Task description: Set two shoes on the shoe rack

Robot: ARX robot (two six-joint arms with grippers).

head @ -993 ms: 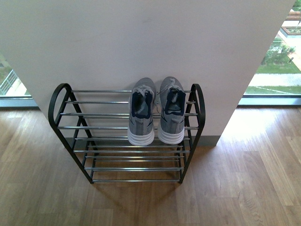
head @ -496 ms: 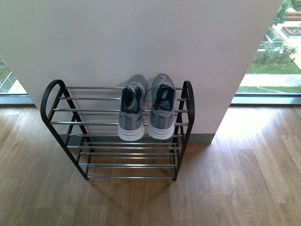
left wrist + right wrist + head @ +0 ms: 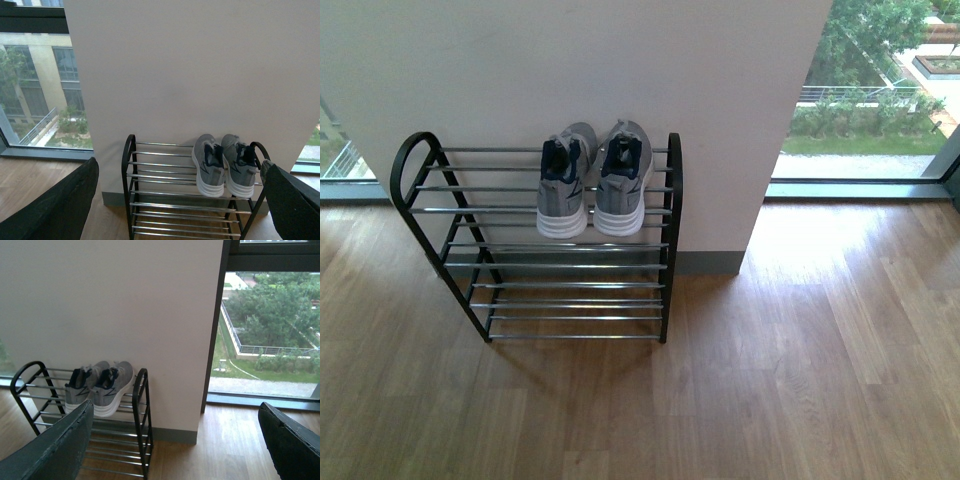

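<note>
At the far left of the front view a strip of window [image 3: 332, 150] shows beside a white wall [image 3: 570, 70]. Against that wall stands the rack [image 3: 670, 260], on a wooden floor [image 3: 770, 380], with black side frames rounded at the top and thin chrome rods between them. The left half of every tier is bare. At the right end of the top tier lie the two grey shoes [image 3: 623, 185], side by side and so close that I cannot tell whether they touch. Their toes point to the wall and their white heels face the robot. The right one sits just beside the right side frame. Further right the wall ends, and a large window [image 3: 880, 100] gives onto trees and grass.

In the left wrist view the left fingers [image 3: 60, 205] show as two dark shapes at opposite edges, spread wide with nothing between them. Past them stand the rack [image 3: 131, 190] and the shoes [image 3: 209, 167], well apart from the fingers.

In the right wrist view the right fingers [image 3: 50, 450] are likewise spread wide and hold nothing. One of them overlaps the near part of the rack [image 3: 141, 410] in the picture, and the shoes [image 3: 107, 387] lie beyond it on the top tier.
</note>
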